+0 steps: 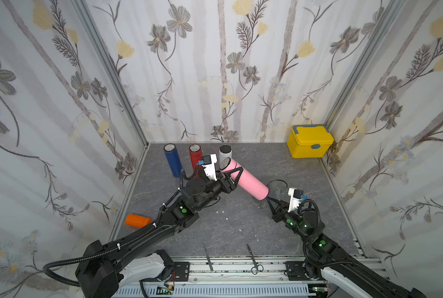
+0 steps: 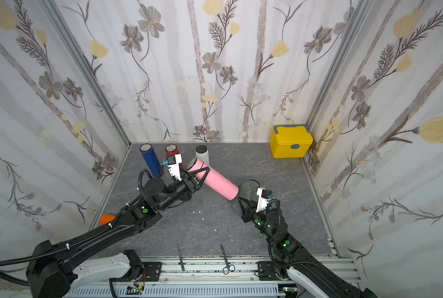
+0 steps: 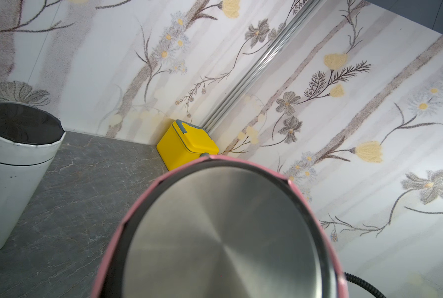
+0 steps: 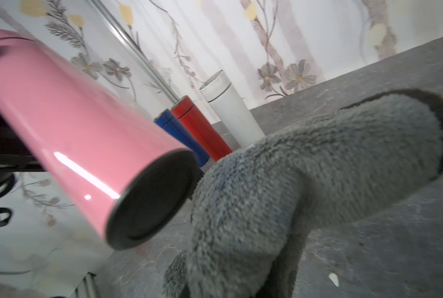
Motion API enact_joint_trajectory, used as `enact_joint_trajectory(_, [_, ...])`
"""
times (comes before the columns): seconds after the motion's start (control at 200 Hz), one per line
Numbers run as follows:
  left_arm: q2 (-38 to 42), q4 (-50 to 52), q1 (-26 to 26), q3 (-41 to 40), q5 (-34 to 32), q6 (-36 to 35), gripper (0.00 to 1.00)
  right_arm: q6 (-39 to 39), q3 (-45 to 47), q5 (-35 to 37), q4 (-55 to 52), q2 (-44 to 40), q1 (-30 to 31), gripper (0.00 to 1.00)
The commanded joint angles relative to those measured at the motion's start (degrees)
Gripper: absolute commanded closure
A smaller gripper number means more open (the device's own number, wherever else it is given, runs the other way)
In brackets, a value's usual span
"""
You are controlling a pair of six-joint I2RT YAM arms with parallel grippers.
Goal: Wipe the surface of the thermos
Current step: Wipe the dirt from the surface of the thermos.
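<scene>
Pink thermos [image 1: 251, 182] is hanging tilted above counter [image 1: 241, 229], just in front of white thermos [image 1: 225, 152], w/ left end effector [image 1: 237, 173] clamping its lid end. Right end effector [image 1: 270, 200] is pinching grey cloth [image 4: 292, 180]; prob should be pressing it flat, sweeping lengthwise

Three upright flasks [image 1: 193, 158] stand behind the tilted thermos [image 1: 248, 182], box [image 1: 309, 142] far right.

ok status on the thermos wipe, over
Left gripper shut on pink thermos, held tilted. Right gripper shut on grey cloth, beside thermos base, contact unclear. Nothing between them.
</scene>
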State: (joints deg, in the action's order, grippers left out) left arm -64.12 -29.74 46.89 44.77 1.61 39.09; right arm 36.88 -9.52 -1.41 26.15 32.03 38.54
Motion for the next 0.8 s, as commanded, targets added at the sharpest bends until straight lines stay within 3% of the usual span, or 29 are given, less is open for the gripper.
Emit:
enact_joint_trajectory(0.0, [-0.87, -4.48, -0.07, 0.05, -1.68, -2.31, 1.00, 1.47, -1.71, -11.12, 7.19, -0.76, 0.02, 1.00])
enact_joint_trajectory(0.17, [-2.65, -4.07, -0.05, -0.55, -3.47, -4.32, 1.00, -0.12, -2.17, -16.03, 4.09, -8.51, -0.03, 1.00])
enact_joint_trajectory(0.405, [-5.57, -2.41, -0.05, 0.25, -5.23, -6.83, 1.00, -2.45, -3.55, -12.33, -6.37, -20.60, -0.02, 1.00])
enact_joint_trajectory(0.56, [-11.24, -0.81, -0.02, 4.92, -6.47, -9.45, 1.00, -2.35, -6.04, -3.94, -13.75, -17.39, -0.13, 1.00])
enact_joint_trajectory(0.655, [-16.58, 4.53, 0.12, 11.27, -10.31, -12.42, 1.00, -2.51, -8.73, 1.93, -18.19, -12.49, -0.31, 1.00])
enact_joint_trajectory(0.794, [-24.93, 9.94, 0.78, 20.78, -17.57, -17.61, 1.00, -2.80, -7.98, 6.66, -15.68, -10.51, -0.57, 1.00])
